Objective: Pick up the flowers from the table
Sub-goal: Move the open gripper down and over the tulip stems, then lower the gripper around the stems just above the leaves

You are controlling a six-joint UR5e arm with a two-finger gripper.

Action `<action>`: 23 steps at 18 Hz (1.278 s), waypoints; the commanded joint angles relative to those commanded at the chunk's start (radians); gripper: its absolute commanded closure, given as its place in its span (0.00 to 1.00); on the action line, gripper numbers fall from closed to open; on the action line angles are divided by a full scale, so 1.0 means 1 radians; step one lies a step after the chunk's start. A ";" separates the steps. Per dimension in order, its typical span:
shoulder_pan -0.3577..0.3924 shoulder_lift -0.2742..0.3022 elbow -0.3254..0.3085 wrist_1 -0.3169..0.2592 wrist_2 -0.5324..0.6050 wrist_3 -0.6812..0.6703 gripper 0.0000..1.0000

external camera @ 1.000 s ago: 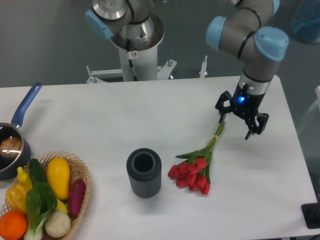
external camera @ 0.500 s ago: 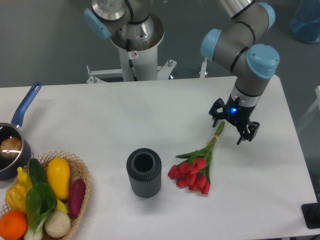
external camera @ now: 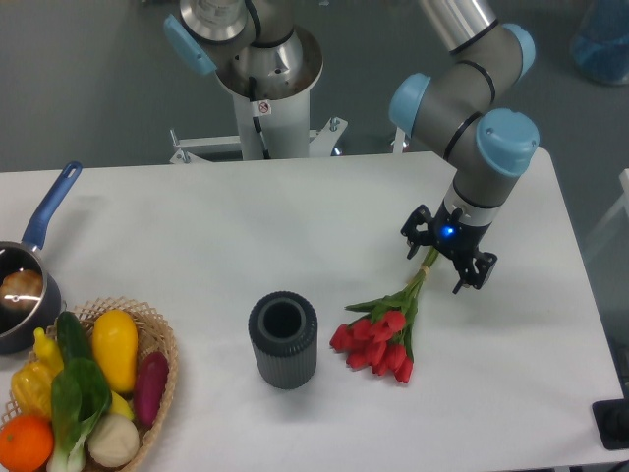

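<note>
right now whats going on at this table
The robot arm has its gripper open and low over the stem end of the flowers, fingers either side of the stems. The red tulips lie flat on the white table, not yet gripped or lifted, beside a grey vase.

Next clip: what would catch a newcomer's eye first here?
The red flowers lying on the white table, right of centre, with the open gripper poised over their stem end. Next, the dark ribbed vase standing just left of the blooms, and the basket of bright produce at the front left corner.
</note>
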 joint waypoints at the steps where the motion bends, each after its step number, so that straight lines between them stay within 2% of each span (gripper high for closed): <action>1: 0.000 -0.006 0.005 0.000 0.000 0.000 0.00; 13: -0.023 -0.043 0.005 0.011 0.002 0.005 0.00; 23: -0.029 -0.045 -0.017 0.009 0.037 0.000 0.00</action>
